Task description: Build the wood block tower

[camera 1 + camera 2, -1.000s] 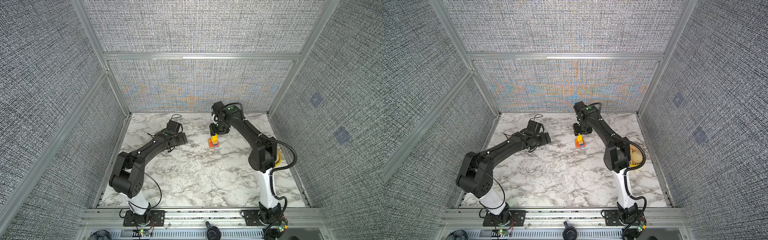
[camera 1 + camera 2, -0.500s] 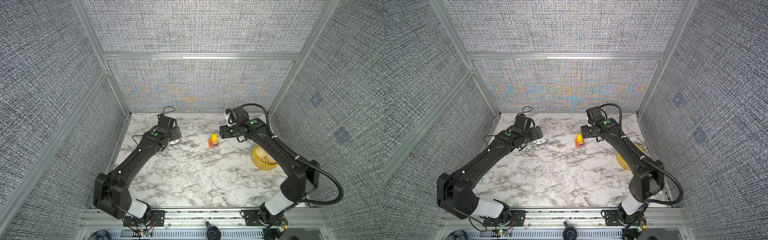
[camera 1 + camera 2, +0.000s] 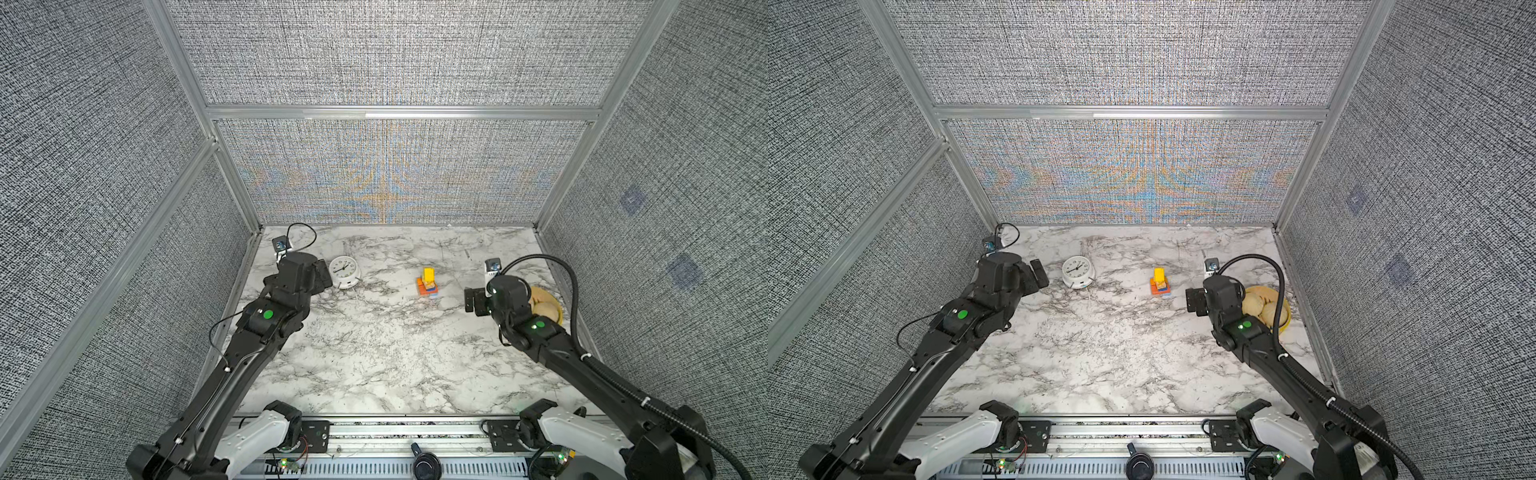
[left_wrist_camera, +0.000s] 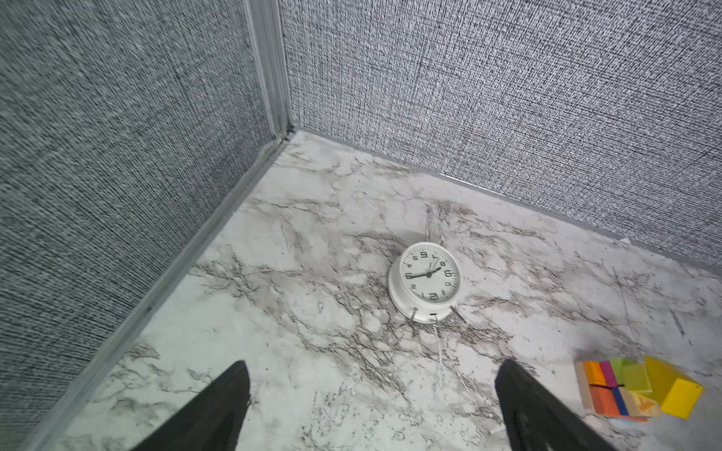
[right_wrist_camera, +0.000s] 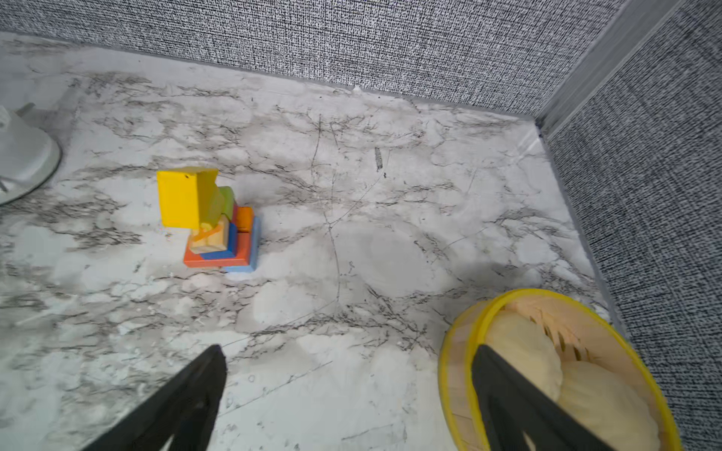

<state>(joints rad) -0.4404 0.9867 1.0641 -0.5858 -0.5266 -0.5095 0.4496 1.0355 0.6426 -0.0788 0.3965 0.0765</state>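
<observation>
The tower (image 3: 428, 282) (image 3: 1160, 282) stands alone on the marble table behind the middle. Its wood blocks are orange, blue and tan slabs low, green and magenta pieces above, and a yellow block (image 5: 183, 199) on top, leaning a little. In the left wrist view the tower (image 4: 633, 386) sits off to one side. My left gripper (image 3: 322, 274) (image 4: 375, 365) is open and empty, far left of the tower, beside the clock. My right gripper (image 3: 473, 299) (image 5: 347, 349) is open and empty, to the right of the tower and apart from it.
A white round clock (image 3: 344, 271) (image 4: 428, 281) lies face up at the back left. A yellow bowl (image 3: 557, 309) (image 5: 547, 295) with tan pieces sits at the right wall, just to the right of my right gripper. Grey fabric walls enclose the table on three sides.
My right gripper let go of the yellow block on the tower, opened wide and drew back to the right. My left arm swung back to the left, uncovering the clock.
</observation>
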